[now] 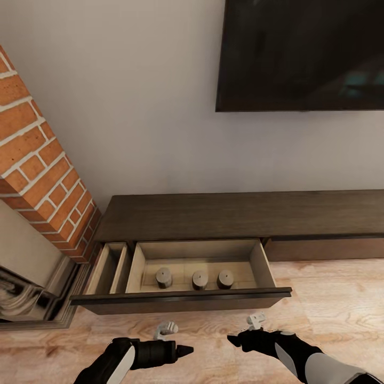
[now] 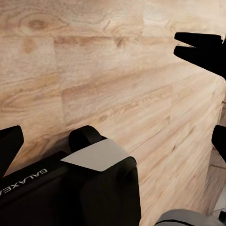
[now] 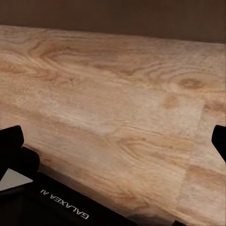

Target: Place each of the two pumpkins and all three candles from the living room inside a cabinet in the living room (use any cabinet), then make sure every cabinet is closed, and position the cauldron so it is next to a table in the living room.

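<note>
Dark-brown wood cabinet (image 1: pixel 213 216), long and low with a flat top, against the pale wall below a black screen (image 1: pixel 301 53). One wide handleless drawer (image 1: pixel 181 301) pulled out toward the near side, pale light-wood inside, divided into narrow slots at the left and a broad compartment at the right. Three candles in a row across the broad compartment, upright: left candle (image 1: pixel 164 277), middle candle (image 1: pixel 199 279), right candle (image 1: pixel 225 279), each a short stubby cylinder with dark grey-brown sides and a paler round top, apart from one another. Red brick fireplace (image 1: pixel 37 165) at far left beside the cabinet. Light wood-plank floor (image 1: pixel 330 298) in front. Left gripper (image 1: pixel 184 350) low over the floor, near of the drawer front, fingers spread apart in the left wrist view, nothing between them. Right gripper (image 1: pixel 234 340) close beside it, likewise apart and empty, facing bare floor planks.
</note>
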Controlling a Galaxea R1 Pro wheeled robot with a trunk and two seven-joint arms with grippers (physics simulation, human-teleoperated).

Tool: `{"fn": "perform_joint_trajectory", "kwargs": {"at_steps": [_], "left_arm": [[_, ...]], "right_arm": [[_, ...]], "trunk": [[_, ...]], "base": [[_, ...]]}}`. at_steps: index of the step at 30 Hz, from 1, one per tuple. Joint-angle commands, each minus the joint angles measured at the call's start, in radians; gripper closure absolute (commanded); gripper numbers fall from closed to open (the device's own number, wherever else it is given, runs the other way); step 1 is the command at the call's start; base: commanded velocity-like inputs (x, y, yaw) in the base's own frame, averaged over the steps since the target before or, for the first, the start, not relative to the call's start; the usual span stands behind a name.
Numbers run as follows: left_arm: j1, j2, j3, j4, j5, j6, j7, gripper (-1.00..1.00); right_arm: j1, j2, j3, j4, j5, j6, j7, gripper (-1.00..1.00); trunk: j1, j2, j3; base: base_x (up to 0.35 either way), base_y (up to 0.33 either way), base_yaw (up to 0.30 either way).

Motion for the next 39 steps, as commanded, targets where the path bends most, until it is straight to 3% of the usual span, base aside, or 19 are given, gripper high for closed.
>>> {"fn": "perform_joint_trajectory", "kwargs": {"at_steps": [1, 10, 11, 16, 26, 39], "left_arm": [[0.0, -0.006, -0.001, 0.006, 0.0, -0.006, 0.006, -1.0], [0.001, -0.057, -0.014, 0.056, 0.0, -0.056, 0.056, -1.0], [0.001, -0.072, -0.021, 0.332, 0.002, -0.678, 0.89, -1.0], [0.001, -0.067, -0.028, 0.336, 0.007, -0.69, 0.868, -1.0], [0.002, -0.08, -0.023, 0.459, 0.009, -0.718, 0.866, -1.0], [0.002, -0.08, -0.022, 0.472, 0.009, -0.737, 0.866, -1.0]], "right_arm": [[0.006, 0.006, -0.001, 0.006, 0.0, -0.006, -0.006, -1.0], [0.057, 0.056, 0.0, 0.057, 0.0, -0.056, -0.056, -1.0], [0.094, 0.123, 0.0, 0.067, -0.001, -0.369, -0.693, -1.0], [0.099, 0.123, 0.0, 0.069, 0.0, -0.375, -0.705, -1.0], [0.103, 0.128, 0.001, 0.07, 0.0, -0.375, -0.699, -1.0], [0.107, 0.128, 0.001, 0.069, 0.001, -0.376, -0.695, -1.0]], "trunk": [[0.0, 0.0, 0.0], [0.0, 0.0, 0.0], [0.0, 0.0, 0.0], [0.0, 0.0, 0.0], [0.038, -0.07, -0.031], [0.088, -0.161, -0.069]], "base": [[0.0, 0.0, 0.0], [0.0, 0.0, 0.0], [0.0, 0.0, 0.0], [0.0, 0.0, 0.0], [0.0, 0.0, 0.0], [0.0, 0.0, 0.0]]}}
